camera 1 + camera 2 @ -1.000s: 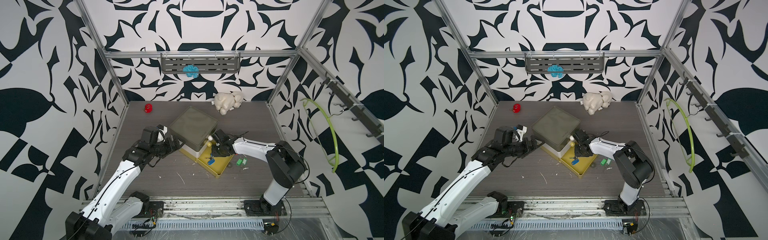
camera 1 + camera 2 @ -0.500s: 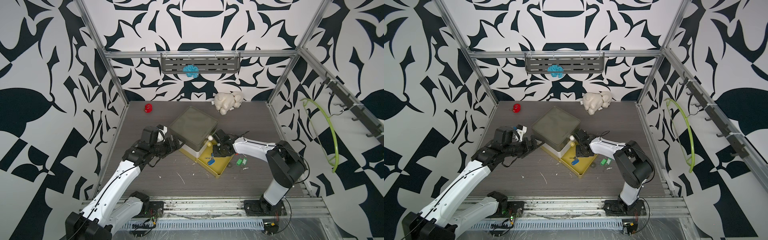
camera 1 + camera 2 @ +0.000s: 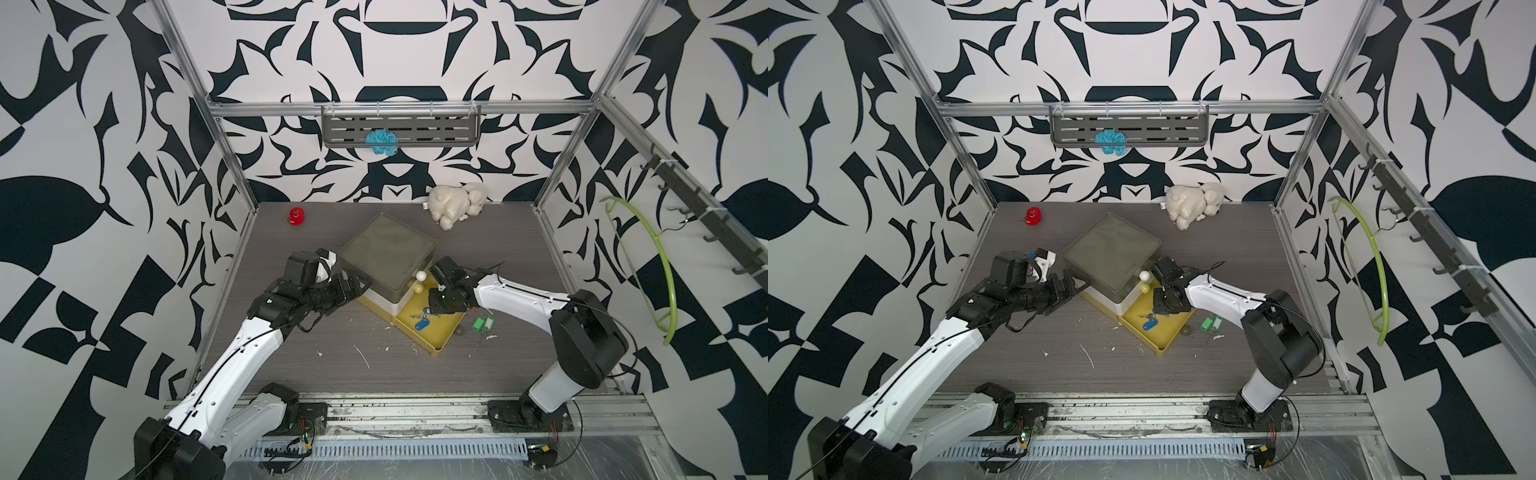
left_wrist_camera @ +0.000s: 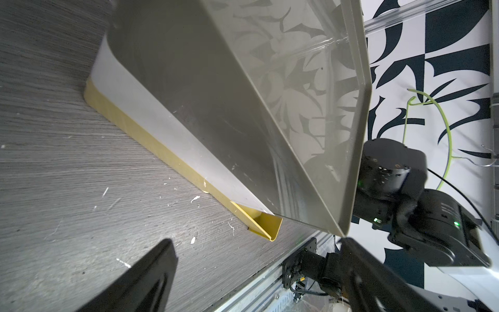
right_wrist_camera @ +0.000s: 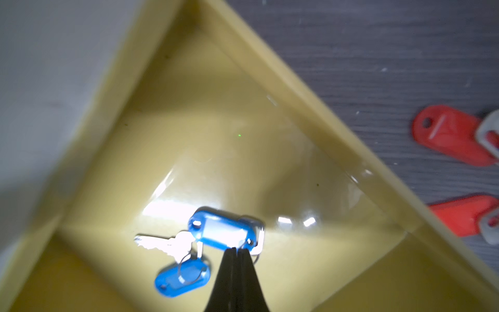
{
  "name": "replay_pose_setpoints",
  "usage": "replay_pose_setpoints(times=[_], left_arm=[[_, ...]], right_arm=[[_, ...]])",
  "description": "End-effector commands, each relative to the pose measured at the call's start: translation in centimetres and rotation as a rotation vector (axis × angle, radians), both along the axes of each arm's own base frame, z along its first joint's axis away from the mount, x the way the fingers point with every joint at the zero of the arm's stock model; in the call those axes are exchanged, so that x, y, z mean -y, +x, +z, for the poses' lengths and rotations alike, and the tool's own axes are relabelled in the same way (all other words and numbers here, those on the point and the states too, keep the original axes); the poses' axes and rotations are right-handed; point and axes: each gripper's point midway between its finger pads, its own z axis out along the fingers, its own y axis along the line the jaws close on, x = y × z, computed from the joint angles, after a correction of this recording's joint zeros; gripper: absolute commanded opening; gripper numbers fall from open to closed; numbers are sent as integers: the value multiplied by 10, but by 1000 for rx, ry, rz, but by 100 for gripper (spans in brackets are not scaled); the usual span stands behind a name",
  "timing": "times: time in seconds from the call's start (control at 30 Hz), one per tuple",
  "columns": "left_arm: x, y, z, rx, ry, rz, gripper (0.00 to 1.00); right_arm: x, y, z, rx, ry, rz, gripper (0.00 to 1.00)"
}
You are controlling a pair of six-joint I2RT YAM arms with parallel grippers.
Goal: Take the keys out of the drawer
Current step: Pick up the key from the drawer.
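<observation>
**Markings.** The blue-tagged keys [image 5: 224, 232] carry two oblong tags with pale label windows. The view is too blurred to read any writing on them.

**Right gripper** [image 5: 237, 251]. The jaws are fully closed, tips pressed together. In the right wrist view, at lower centre of the frame, the tips meet the ringed end of the upper blue tag. Whether the ring is pinched between them cannot be told.

**Left gripper** [image 4: 256, 243]. The jaws stand wide apart, one finger on each side of the lower frame edge. In both top views the gripper sits at the left corner of the drawer unit [image 3: 382, 249]. Contact with the unit cannot be confirmed.

**Task items.**
- The blue-tagged keys lie on the floor of the open yellow drawer [image 5: 216, 121], which is the lowest tier of the unit, right of centre in both top views.
- The green tags [image 3: 484, 323] lie on the table [image 3: 332, 374], just right of the drawer.
- The red tags [image 5: 453, 135] lie on the table outside the drawer wall, at the right edge of the right wrist view.
</observation>
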Motion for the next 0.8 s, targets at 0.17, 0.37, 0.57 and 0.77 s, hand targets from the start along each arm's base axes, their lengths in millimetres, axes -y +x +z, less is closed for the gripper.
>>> replay_pose_setpoints(times=[0.17,0.37,0.57,0.77], left_arm=[[4,5,9,21,-26,-12,99],[4,3,8,18,-31,-12,99],[1,-1,7,20,-26,-7,99],[-1,-4,8,24,-22,-1,99]], right_arm=[[8,-3,21,-1,66,-40,10],[9,-16,-3,-92,36,-5,38],[10,-19,-21,-131,6,10,41],[11,-17,-28,-141,-15,17,41]])
